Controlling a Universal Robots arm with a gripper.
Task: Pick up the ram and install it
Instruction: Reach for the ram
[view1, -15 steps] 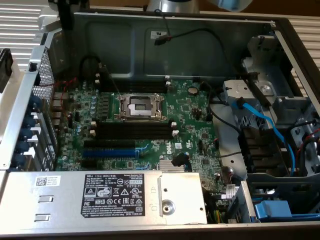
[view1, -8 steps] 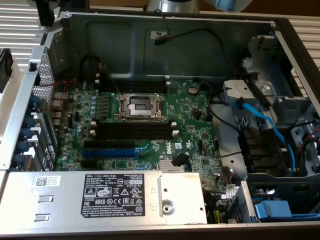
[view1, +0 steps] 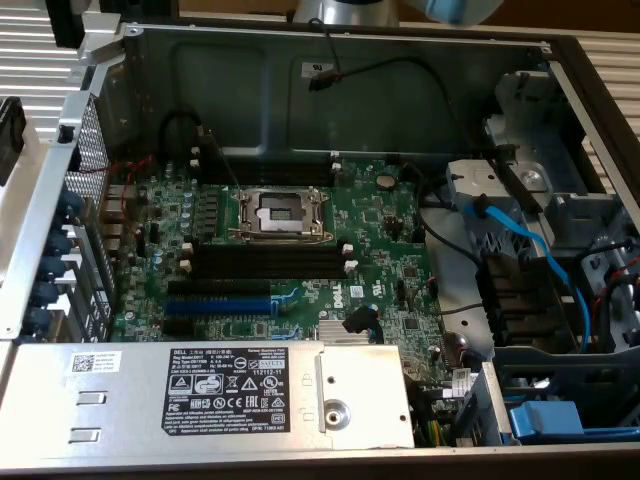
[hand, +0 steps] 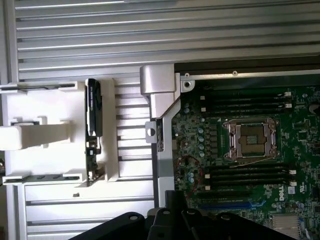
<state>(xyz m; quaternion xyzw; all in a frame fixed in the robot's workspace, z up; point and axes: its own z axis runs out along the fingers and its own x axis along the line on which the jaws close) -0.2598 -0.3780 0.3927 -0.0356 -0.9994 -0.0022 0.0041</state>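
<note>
The fingers (hand: 172, 204) of the gripper (hand: 175, 199) are closed together and grip nothing. The ram (hand: 93, 120), one long thin dark stick with black chips, stands on its edge in a white plastic holder (hand: 45, 135) on the ribbed grey metal table (hand: 100, 45). It is outside the case (view1: 300, 90), just beside its shiny metal corner (hand: 157, 95). Inside lies one green motherboard (view1: 390, 250) with one square metal socket (view1: 280, 212), black memory slots (view1: 265, 262) with white clips on both its sides, and one blue slot (view1: 225, 300).
</note>
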